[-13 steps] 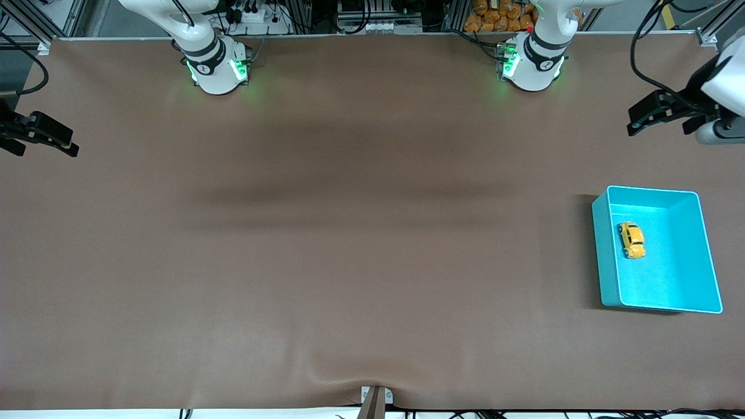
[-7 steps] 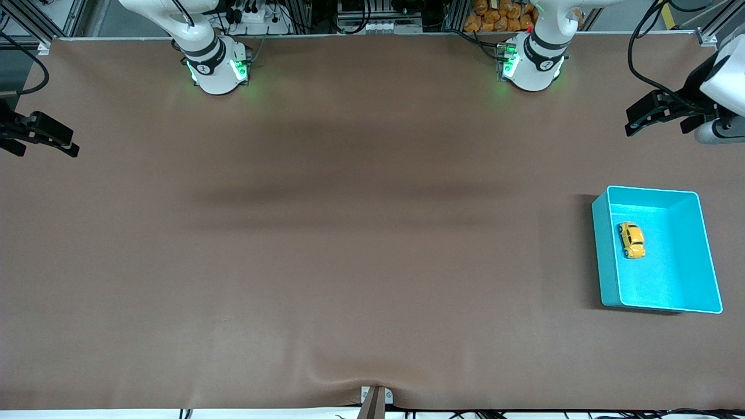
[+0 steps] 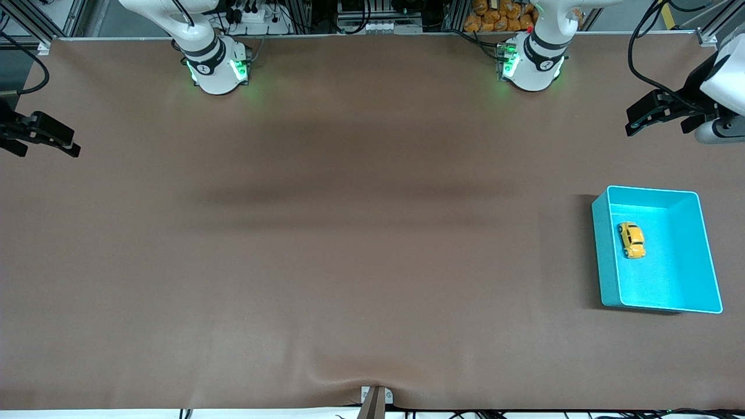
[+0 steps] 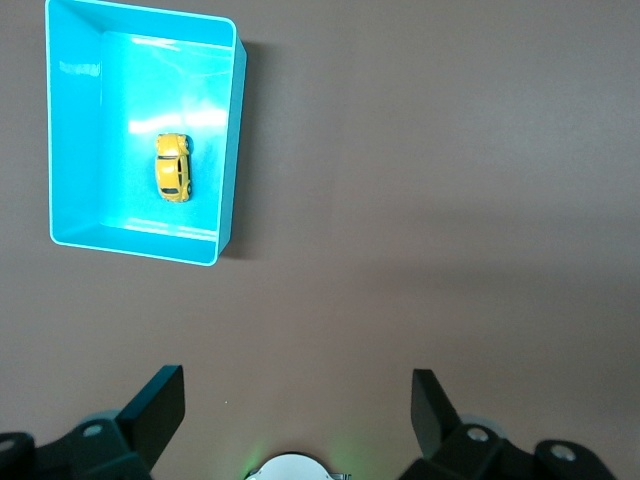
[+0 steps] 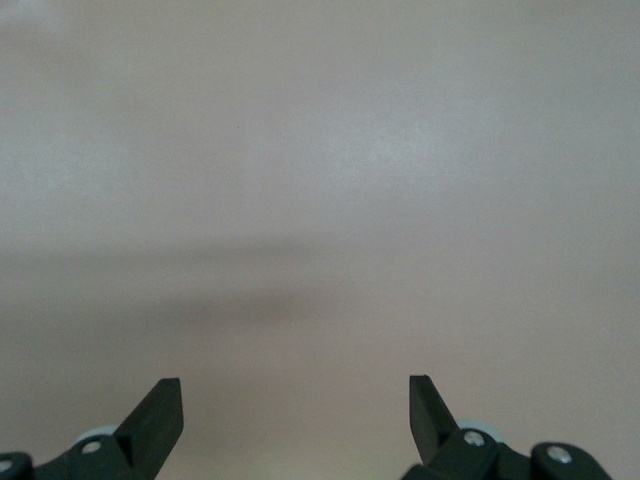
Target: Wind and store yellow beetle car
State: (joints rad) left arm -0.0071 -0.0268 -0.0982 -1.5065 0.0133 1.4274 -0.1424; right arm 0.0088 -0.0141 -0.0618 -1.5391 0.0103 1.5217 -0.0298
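The yellow beetle car [image 3: 631, 240] is lying inside the turquoise bin [image 3: 605, 273], close to the wall facing the right arm's end of the worktop [image 3: 349, 233]; nothing else is sitting in the bin. The left hand [image 3: 655, 113] is hanging spread wide and empty over the worktop near the bin. The right hand [image 3: 43, 139] is waiting well apart from the bin, also spread wide and empty. Reaching in, a finger is likely catching that close wall, since the car is sitting so tight beside it.

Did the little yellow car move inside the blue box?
No. The yellow beetle car sits in the same spot in the turquoise bin, just as close to the wall on the right arm's side as before.
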